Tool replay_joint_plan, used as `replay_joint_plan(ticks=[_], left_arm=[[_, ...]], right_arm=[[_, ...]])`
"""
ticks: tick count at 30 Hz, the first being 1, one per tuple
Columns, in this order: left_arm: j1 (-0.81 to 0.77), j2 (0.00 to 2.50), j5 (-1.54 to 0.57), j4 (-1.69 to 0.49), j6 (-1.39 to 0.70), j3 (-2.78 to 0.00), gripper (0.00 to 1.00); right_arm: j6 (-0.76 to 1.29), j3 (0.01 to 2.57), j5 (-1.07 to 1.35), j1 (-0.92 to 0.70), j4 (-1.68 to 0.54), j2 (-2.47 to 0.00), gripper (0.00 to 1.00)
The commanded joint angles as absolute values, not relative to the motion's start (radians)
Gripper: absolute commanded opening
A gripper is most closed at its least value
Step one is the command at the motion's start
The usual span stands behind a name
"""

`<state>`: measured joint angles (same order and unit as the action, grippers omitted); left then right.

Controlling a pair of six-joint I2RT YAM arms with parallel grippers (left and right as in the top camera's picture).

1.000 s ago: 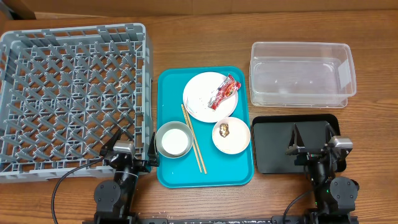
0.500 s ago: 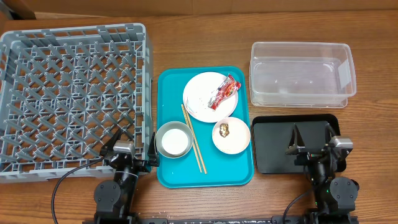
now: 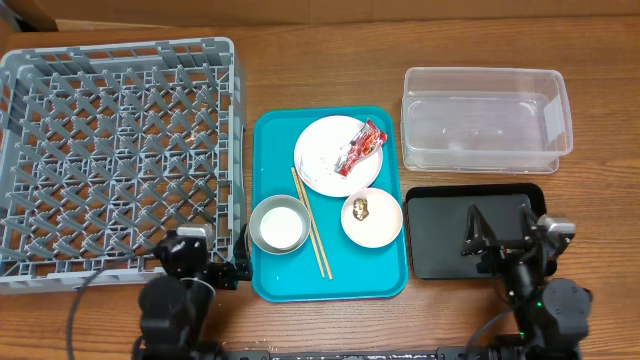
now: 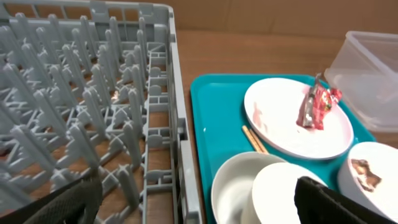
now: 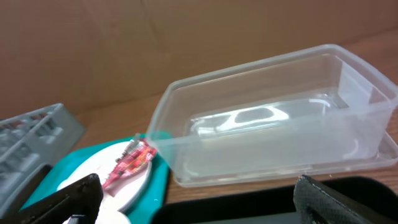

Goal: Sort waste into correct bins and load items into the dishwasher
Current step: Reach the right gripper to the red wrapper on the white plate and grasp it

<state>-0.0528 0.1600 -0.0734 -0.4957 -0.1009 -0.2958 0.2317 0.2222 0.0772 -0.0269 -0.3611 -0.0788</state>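
Note:
The grey dish rack (image 3: 120,150) fills the left. On the teal tray (image 3: 330,282) lie the pale plate (image 3: 322,162) with the red wrapper (image 3: 362,147), a pinkish bowl (image 3: 371,222) holding a brown food lump, a grey bowl (image 3: 279,224) with a white cup inside, and the chopsticks (image 3: 312,228). The clear tub (image 3: 485,120) stands at the back right, with the black tray (image 3: 435,240) in front of it. My left gripper (image 3: 205,252) (image 4: 196,186) is open at the rack's front right corner. My right gripper (image 3: 500,232) (image 5: 196,186) is open over the black tray. No paper wad shows.
The rack's right wall (image 4: 177,137) stands close to the teal tray's left edge. Brown cardboard (image 5: 155,43) stands behind the clear tub. Bare wooden table (image 3: 320,60) runs along the back.
Both arms have shifted. The left gripper has drawn back toward the table's front edge. The right gripper has moved slightly. Nothing on the table has moved.

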Motion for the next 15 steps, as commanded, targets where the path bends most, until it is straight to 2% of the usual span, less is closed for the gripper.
replay_joint_plan(ticks=[1, 10, 15], left_arm=[[-0.059, 0.312, -0.029, -0.593, -0.097, -0.481, 1.00], [-0.059, 0.725, 0.010, -0.912, -0.097, -0.886, 1.00], [-0.059, 0.870, 0.006, -1.039, -0.127, -0.992, 1.00]], right_arm=[[0.240, 0.376, 0.125, -0.032, -0.431, -0.173, 1.00], [0.236, 0.709, 0.204, -0.032, -0.654, -0.550, 1.00], [0.160, 0.955, 0.232, -0.033, -0.876, -0.810, 1.00]])
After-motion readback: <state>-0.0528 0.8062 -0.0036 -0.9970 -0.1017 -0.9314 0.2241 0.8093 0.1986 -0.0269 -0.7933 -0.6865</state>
